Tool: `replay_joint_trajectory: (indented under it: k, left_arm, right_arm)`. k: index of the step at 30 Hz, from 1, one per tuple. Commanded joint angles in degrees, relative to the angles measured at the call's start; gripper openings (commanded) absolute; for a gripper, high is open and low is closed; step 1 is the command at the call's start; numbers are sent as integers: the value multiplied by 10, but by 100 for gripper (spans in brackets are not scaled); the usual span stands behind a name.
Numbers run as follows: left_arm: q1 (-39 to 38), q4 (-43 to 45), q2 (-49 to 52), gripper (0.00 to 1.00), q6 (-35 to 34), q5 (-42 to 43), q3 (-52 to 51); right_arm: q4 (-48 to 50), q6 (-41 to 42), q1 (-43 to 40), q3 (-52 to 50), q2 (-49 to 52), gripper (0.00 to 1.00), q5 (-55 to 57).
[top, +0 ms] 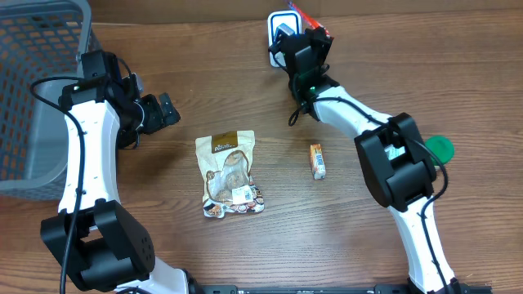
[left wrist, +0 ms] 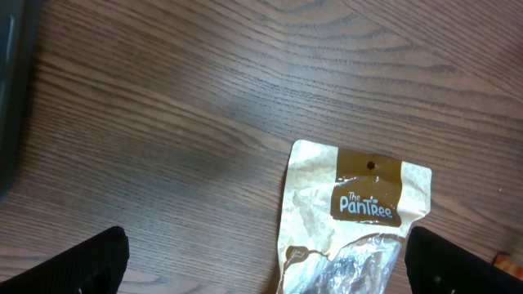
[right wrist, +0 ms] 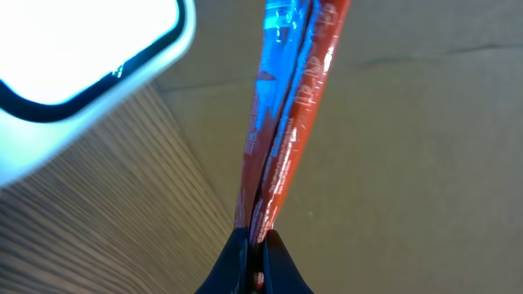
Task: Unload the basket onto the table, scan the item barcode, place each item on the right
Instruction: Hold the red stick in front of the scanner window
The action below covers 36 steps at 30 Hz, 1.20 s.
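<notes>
My right gripper point(top: 313, 39) is shut on a thin red and blue packet point(top: 308, 15) at the table's far edge, right beside the white scanner point(top: 280, 28). In the right wrist view the packet point(right wrist: 286, 106) stands edge-on out of the pinched jaws of the gripper point(right wrist: 255, 249), and the scanner's bright face point(right wrist: 82, 57) fills the upper left. My left gripper point(top: 159, 112) hangs open to the left of a beige and brown snack pouch point(top: 229, 173). In the left wrist view the pouch point(left wrist: 351, 212) lies between the spread fingers point(left wrist: 90, 261), untouched.
A small orange box point(top: 317, 161) lies right of the pouch. A grey mesh basket point(top: 33, 82) stands at the far left edge. A green round object point(top: 441, 148) shows behind the right arm. Bare wood surrounds the pouch.
</notes>
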Motion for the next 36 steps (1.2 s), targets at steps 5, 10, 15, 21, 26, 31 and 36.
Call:
replay_joint_trajectory:
  k: [5,10,15,21,26,31,36]
  left_arm:
    - [-2,0,1,100,15,-4,13]
    - [-2,0,1,100,15,-4,13]
    - [-2,0,1,100,15,-4,13]
    - [-2,0,1,100,15,-4,13]
    - [-2,0,1,99,15,-4,13]
    - [-2,0,1,100,15,-4,13]
    - [-2,0,1,100,15,-4,13]
  right_arm:
    - [16,-59,25,1,26,4,9]
    - [18,-116,25,1,44,4,27]
    - [58,-173,25,1,63,4,61]
    - [53,-173,25,1,64,4,64]
    - [53,-173,26,1,64,4,70]
    - [55,-174,26,1,64,4,74]
    - [142,-190,26,1,64,4,101]
